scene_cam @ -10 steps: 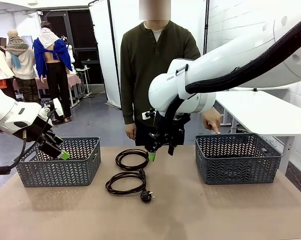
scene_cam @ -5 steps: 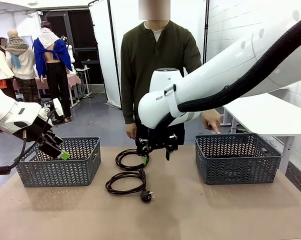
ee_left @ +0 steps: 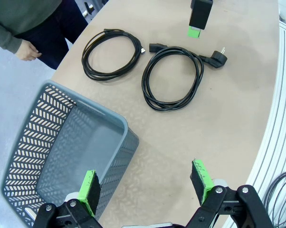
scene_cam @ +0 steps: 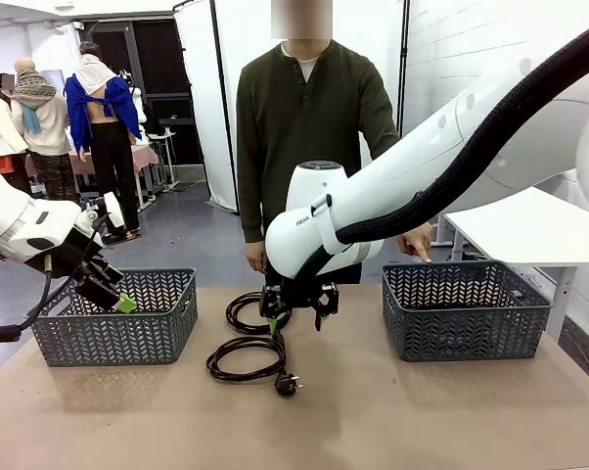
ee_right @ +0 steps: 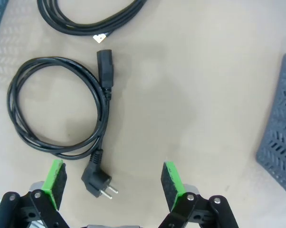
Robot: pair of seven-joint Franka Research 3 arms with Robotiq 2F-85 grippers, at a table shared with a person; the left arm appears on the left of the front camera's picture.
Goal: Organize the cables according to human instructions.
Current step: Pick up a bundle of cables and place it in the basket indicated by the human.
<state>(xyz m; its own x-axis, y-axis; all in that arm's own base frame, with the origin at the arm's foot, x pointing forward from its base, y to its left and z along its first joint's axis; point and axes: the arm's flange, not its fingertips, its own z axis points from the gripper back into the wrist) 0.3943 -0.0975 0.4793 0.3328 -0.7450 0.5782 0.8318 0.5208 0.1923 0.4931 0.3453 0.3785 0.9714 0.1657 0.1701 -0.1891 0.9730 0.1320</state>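
- Cables lie out on the desk (scene_cam: 422, 411), two black cords each wound in a flat ring. The near coil (ee_right: 105, 71) ends in a chunky plug (ee_right: 96, 183) at its robot-side edge. The far coil (ee_right: 81, 29) sits just beyond the near coil, towards the person (scene_cam: 309, 127).
- My right end effector (scene_cam: 295, 321) hangs low over the near coil's robot-side edge, by its plug. It points straight down, with its green pads spread wide and nothing between them. I judge the wide spread is there so the pads can drop either side of a bundle of cord.
- The person stands past the near coil on the far side of the desk. One hand (scene_cam: 415, 240) points a finger down at the rim of the right basket (scene_cam: 466, 328), which stands to the right of the near coil. I read that as the instruction on where a cord should go.
- My left end effector (scene_cam: 109, 291) waits well to the left of the near coil, above the near side of the left basket (scene_cam: 118, 333). Its pads are apart and it carries nothing. It seems parked there to leave the middle free for the right arm.
- Both cords are loose and untouched, so I judge that neither has been sorted yet.
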